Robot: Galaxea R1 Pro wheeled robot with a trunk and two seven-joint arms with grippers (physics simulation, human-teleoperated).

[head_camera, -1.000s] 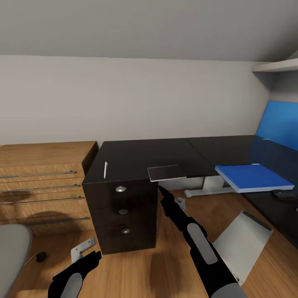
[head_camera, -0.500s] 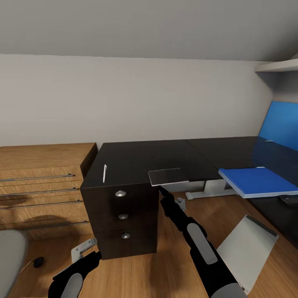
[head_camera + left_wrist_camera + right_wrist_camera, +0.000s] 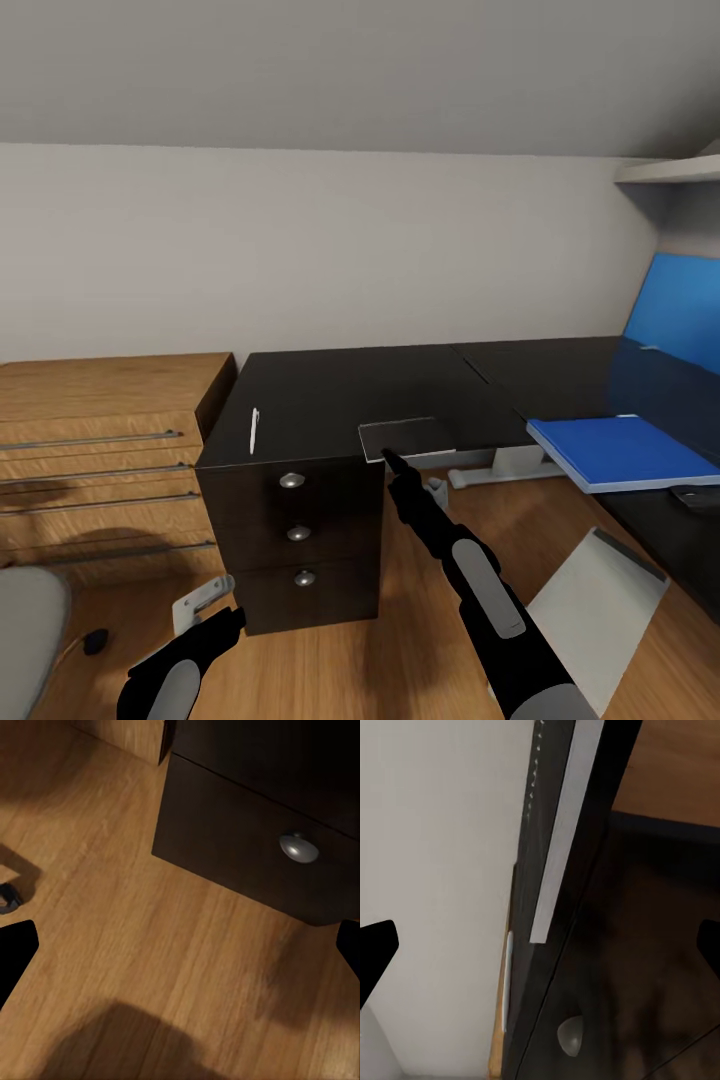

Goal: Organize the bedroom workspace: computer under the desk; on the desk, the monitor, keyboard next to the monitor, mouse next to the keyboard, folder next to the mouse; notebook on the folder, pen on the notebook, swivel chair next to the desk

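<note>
The grey notebook (image 3: 405, 438) lies on the black desk (image 3: 350, 390) and overhangs its front edge beside the drawers (image 3: 298, 533). My right gripper (image 3: 388, 460) is just below and in front of that overhang. In the right wrist view it (image 3: 540, 945) is open, with the notebook's pale edge (image 3: 562, 832) running between the fingers. The white pen (image 3: 254, 431) lies on the desk left of the notebook. The blue folder (image 3: 625, 450) rests on the desk's right wing, the dark mouse (image 3: 693, 493) beside it. My left gripper (image 3: 225, 625) hangs open and empty over the floor (image 3: 180, 949).
A light-wood dresser (image 3: 100, 450) stands left of the desk. The swivel chair's grey seat (image 3: 25, 630) is at the bottom left. The white-grey computer (image 3: 595, 605) leans on the floor by the right wing. A blue upright panel (image 3: 685, 310) stands at the far right.
The whole picture has shifted down a little, so the camera moved. My right gripper's tip now sits closer under the notebook's overhanging edge. The left arm has held still.
</note>
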